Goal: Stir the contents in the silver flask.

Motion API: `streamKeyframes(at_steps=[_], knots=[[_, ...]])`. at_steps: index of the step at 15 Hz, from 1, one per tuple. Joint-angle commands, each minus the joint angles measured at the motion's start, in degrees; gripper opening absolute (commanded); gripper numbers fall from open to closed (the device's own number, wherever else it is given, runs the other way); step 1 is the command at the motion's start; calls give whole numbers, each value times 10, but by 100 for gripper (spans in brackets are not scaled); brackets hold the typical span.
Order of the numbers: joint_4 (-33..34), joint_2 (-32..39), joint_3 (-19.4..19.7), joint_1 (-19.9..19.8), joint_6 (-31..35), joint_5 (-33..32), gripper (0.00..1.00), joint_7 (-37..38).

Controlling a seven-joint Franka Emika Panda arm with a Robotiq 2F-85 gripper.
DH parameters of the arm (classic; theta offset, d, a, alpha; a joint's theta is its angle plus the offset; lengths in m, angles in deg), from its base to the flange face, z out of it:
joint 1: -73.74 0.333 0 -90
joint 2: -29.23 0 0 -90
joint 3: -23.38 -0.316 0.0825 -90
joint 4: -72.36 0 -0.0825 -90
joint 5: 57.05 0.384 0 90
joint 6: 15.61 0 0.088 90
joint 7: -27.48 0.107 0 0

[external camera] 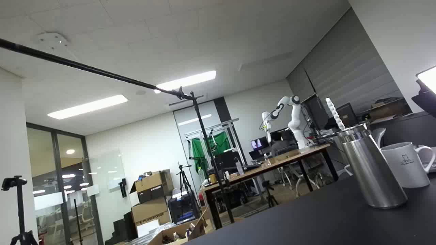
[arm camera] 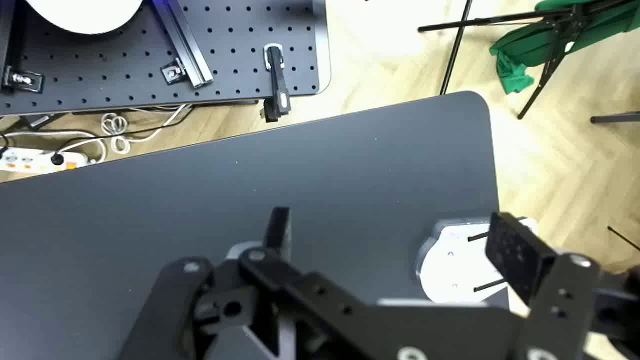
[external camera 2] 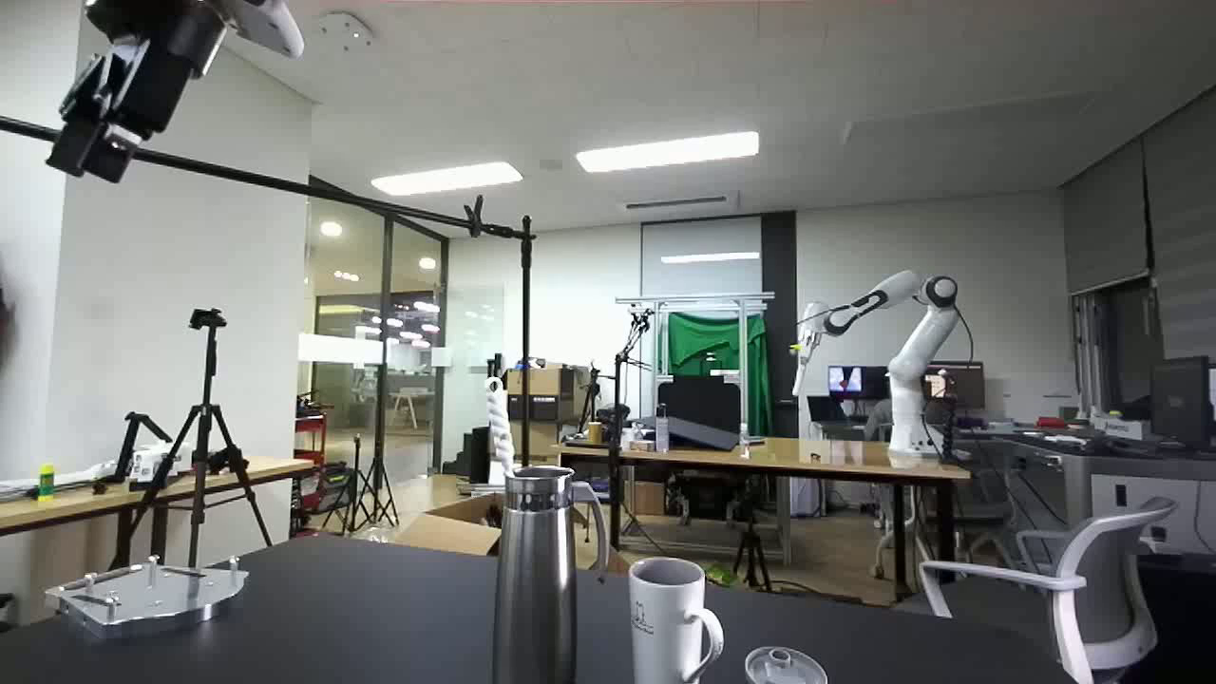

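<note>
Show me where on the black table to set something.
In an exterior view, the black table is bare between the metal plate and the silver flask. The wrist view also shows bare table along the edge facing the perforated board. Crowded: the silver flask, white mug and lid, clustered together.

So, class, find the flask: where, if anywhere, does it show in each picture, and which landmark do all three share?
In an exterior view: flask at lower right, left of the mug.
In an exterior view: flask at the bottom, just left of centre.
Wrist view: can't be made out; the gripper blocks part of the picture.
Shared landmark: the dark table, in all three.
</note>
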Motion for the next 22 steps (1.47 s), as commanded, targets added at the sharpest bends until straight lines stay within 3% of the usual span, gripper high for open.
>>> streamKeyframes(at_steps=[1, 12, 15, 22], knots=[[2, -1, -11, -16, -4, 6, 100, -8], [2, -2, -11, -16, -4, 6, 100, -8], [35, 34, -20, -55, 21, -75, 100, -11], [161, 208, -8, -165, 204, -249, 100, 58]])
